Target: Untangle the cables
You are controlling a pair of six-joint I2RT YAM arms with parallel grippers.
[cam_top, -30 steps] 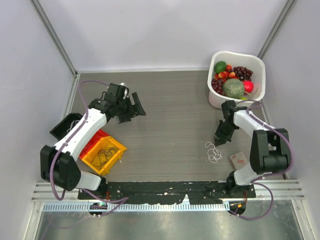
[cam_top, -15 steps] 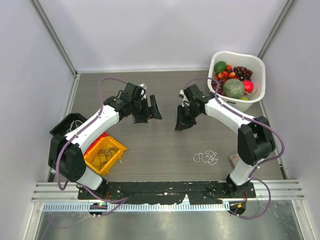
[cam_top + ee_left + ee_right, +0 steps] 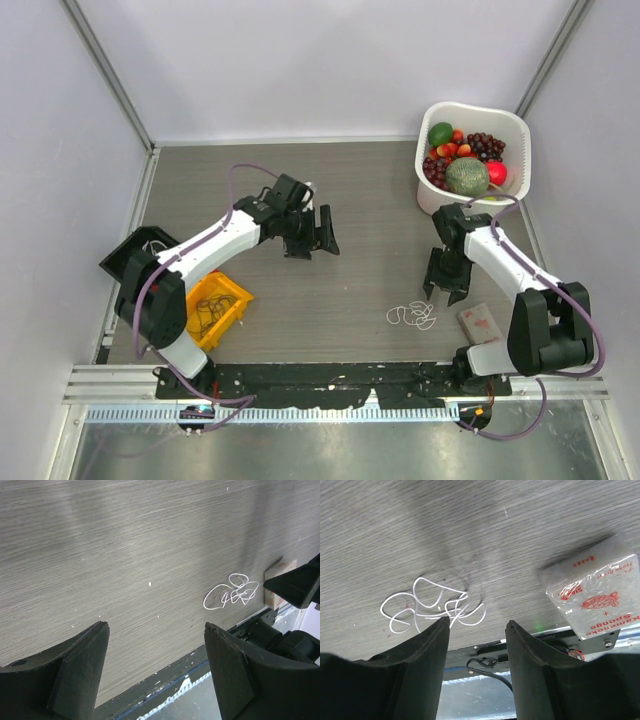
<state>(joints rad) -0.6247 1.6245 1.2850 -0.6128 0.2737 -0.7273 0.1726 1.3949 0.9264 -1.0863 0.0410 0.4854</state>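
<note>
The cables show as one small bundle of thin white wire loops (image 3: pixel 413 316) lying flat on the grey table near its front edge, also in the left wrist view (image 3: pixel 231 592) and the right wrist view (image 3: pixel 432 607). My right gripper (image 3: pixel 445 285) hangs just behind and to the right of the loops, open, with nothing between its fingers (image 3: pixel 477 625). My left gripper (image 3: pixel 318 232) hovers over the table's middle, far left of the loops, open and empty (image 3: pixel 155 630).
A wrapped sponge pack (image 3: pixel 478 322) lies right of the loops, near the front edge (image 3: pixel 595 592). A white basket (image 3: pixel 510 125) of fruit stands at the back right. A yellow bin (image 3: pixel 238 296) holding thin dark wires and a black bin (image 3: pixel 125 258) sit at the left.
My right arm swung out to the table's middle and back to beside the white loops, its jaws opening. The loops now lie slightly further left. My left gripper moved right.
</note>
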